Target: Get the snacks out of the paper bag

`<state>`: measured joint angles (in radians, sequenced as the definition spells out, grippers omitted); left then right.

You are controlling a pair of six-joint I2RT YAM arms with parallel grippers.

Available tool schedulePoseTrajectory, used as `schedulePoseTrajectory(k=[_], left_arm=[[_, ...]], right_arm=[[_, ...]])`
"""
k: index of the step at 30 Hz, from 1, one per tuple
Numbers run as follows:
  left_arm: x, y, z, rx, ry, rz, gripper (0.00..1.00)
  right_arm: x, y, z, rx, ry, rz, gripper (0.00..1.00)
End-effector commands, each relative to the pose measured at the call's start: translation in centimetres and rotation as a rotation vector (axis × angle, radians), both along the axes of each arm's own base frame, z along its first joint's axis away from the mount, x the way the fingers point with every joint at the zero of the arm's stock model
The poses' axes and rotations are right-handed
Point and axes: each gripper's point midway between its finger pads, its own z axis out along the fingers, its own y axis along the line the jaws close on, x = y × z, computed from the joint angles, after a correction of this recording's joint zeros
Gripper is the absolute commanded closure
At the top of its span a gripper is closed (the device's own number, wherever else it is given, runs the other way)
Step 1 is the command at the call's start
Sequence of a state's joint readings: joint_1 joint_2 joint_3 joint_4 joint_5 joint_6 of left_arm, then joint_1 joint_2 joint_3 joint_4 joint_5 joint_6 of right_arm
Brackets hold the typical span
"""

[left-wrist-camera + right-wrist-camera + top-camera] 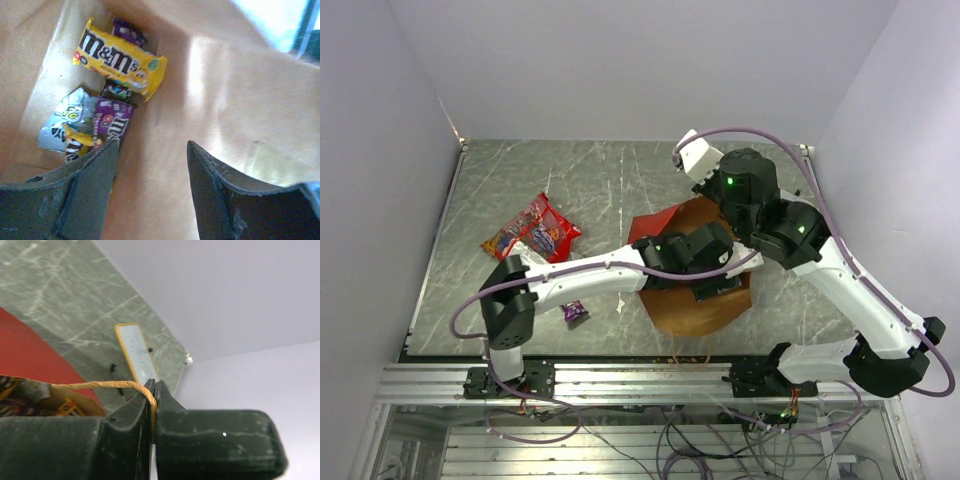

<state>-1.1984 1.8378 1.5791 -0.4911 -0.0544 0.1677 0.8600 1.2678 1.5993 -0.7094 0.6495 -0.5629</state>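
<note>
The brown paper bag [695, 315] lies in the middle of the table, its red side panel [655, 225] facing left. My left gripper [153, 145] is inside the bag and open, with nothing between its fingers. Ahead of it at the bag's bottom lie snacks: a yellow M&M's packet [120, 60], a purple packet [114, 117], a silver-blue packet [65, 122] and a small yellow one [77, 142]. My right gripper [155, 385] is shut on the bag's thin loop handle [100, 385], holding it up. A red chip bag [535, 230] and a small purple packet [574, 312] lie on the table.
A flat white board with a tan edge [135, 352] lies on the grey marble table [600, 180] near the far right corner. White walls close the table on three sides. My left arm [590, 275] stretches across the table's front left part.
</note>
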Motion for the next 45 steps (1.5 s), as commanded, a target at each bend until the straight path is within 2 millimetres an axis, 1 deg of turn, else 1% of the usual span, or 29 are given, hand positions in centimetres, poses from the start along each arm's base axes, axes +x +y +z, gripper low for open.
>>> schedulePoseTrajectory(k=[1,3,4,7,9,10,12,14,16,17,19,20,22,25,26,29,30,32,34,36,37,39,40,42,45], left_arm=[[-4.1,0.2,2.9,-0.059,0.069,-0.065,0.32],[-4.2,0.5,3.2,-0.068,0.071,-0.054,0.32],[-4.2,0.7,3.3,-0.072,0.066,-0.049,0.32],[-3.9,1.1,3.3,-0.073,0.052,-0.029,0.32],[-3.7,1.3,3.1,-0.069,0.048,-0.015,0.32],[-3.8,1.4,2.9,-0.067,0.052,-0.010,0.31],[-3.6,1.6,2.3,-0.069,0.055,0.012,0.30],[-3.6,1.7,1.6,-0.072,0.062,0.023,0.29],[-3.5,2.1,1.2,-0.073,0.071,0.049,0.27],[-3.5,2.3,1.0,-0.076,0.080,0.060,0.18],[-3.7,2.7,0.8,-0.088,0.096,0.072,0.09],[-3.9,3.0,0.8,-0.097,0.100,0.076,0.04],[-4.4,3.7,0.7,-0.108,0.110,0.071,0.02],[-5.2,4.7,1.1,-0.137,0.112,0.039,0.02],[-5.6,5.3,1.5,-0.160,0.106,0.027,0.02],[-6.0,6.1,2.5,-0.220,0.049,-0.036,0.03],[-6.0,6.0,2.9,-0.247,0.020,-0.058,0.05],[-5.5,5.7,3.2,-0.247,-0.028,-0.088,0.16],[-4.9,5.1,2.5,-0.219,-0.057,-0.095,0.27],[-4.0,4.1,1.6,-0.208,-0.097,-0.100,0.34],[-3.5,3.5,1.5,-0.216,-0.119,-0.090,0.38],[-2.1,2.5,1.5,-0.240,-0.176,-0.056,0.54],[-1.4,1.8,1.6,-0.260,-0.207,-0.044,0.59],[-0.2,1.1,1.0,-0.249,-0.263,-0.029,0.61],[1.9,0.3,-0.8,-0.204,-0.312,-0.018,0.65]], right_arm=[[1.7,-3.7,4.6,-0.035,-0.152,-0.087,1.00],[2.4,-4.9,5.2,-0.041,-0.160,-0.107,1.00],[2.6,-5.0,5.5,-0.048,-0.163,-0.106,1.00],[2.6,-4.5,6.0,-0.045,-0.155,-0.082,1.00],[2.5,-3.8,5.3,-0.035,-0.113,-0.052,1.00],[2.3,-3.1,4.7,-0.029,-0.085,-0.024,1.00],[1.2,-1.0,2.9,-0.011,-0.024,0.078,1.00],[-0.6,1.7,1.0,0.005,0.027,0.194,1.00],[-1.9,3.4,-1.0,0.033,0.074,0.268,1.00],[-2.4,3.9,-2.1,0.042,0.097,0.295,1.00],[-3.0,4.4,-4.2,0.055,0.129,0.328,1.00],[-3.3,4.4,-5.1,0.061,0.144,0.334,1.00],[-3.7,4.5,-5.8,0.084,0.161,0.338,1.00],[-4.0,4.2,-5.3,0.113,0.153,0.331,1.00],[-4.0,4.0,-5.2,0.108,0.149,0.325,1.00],[-4.2,2.9,-4.8,0.076,0.139,0.306,1.00],[-4.3,2.7,-4.5,0.071,0.137,0.305,1.00],[-4.5,2.4,-4.0,0.067,0.127,0.307,1.00],[-4.6,2.3,-3.4,0.078,0.116,0.309,1.00],[-4.6,2.4,-2.8,0.103,0.104,0.305,1.00],[-4.6,2.5,-2.6,0.111,0.098,0.309,1.00],[-4.6,2.5,-2.3,0.119,0.091,0.314,1.00],[-4.6,2.5,-2.3,0.118,0.090,0.314,1.00],[-4.5,2.5,-2.0,0.122,0.084,0.307,1.00],[-4.6,2.4,-0.8,0.149,0.060,0.308,1.00]])
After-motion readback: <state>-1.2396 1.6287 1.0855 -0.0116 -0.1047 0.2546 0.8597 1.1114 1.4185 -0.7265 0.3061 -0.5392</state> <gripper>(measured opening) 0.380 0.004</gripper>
